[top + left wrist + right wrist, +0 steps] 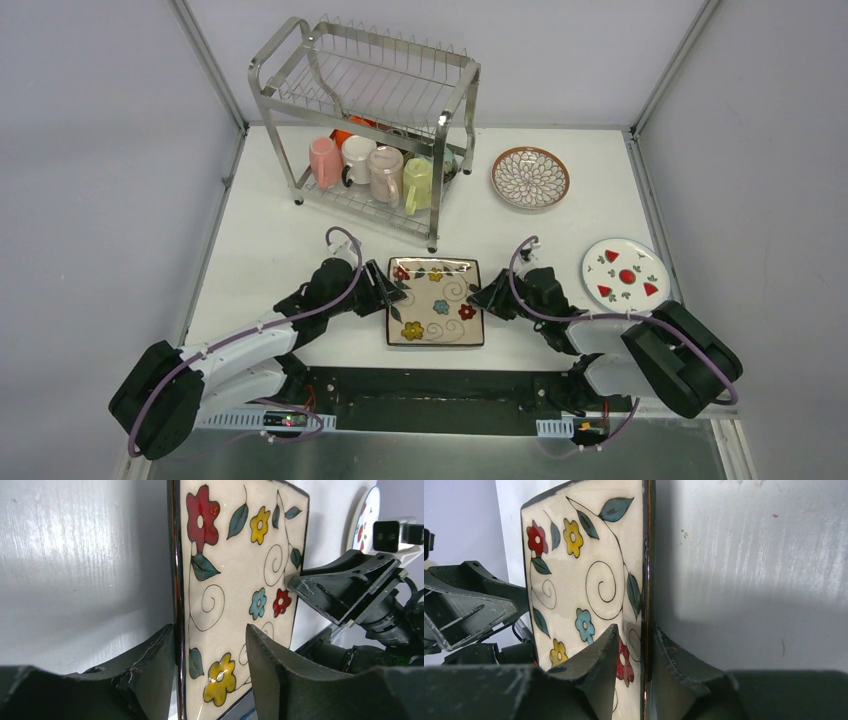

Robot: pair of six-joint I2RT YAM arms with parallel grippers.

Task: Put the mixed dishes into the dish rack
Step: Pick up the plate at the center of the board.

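White tabletop (pixel 270 250): square floral plate (pixel 435 300), stiff, probably slippery and breakable, best gripped at opposite rims; right hand (pixel 481 298) clamped on one, left hand (pixel 393 296) astride other, fingers apart.

Both arms lie low, stretched from their bases toward the square floral plate (pixel 435 305); the left arm (pixel 255 340) angles in from the plate's left side, the right arm (pixel 610 330) from its right; the left gripper (pixel 388 293) straddles the plate's left edge, jaws parted, one standing off the painted face; the right gripper (pixel 488 297) pinches the plate's right edge, jaws pressed against both sides.
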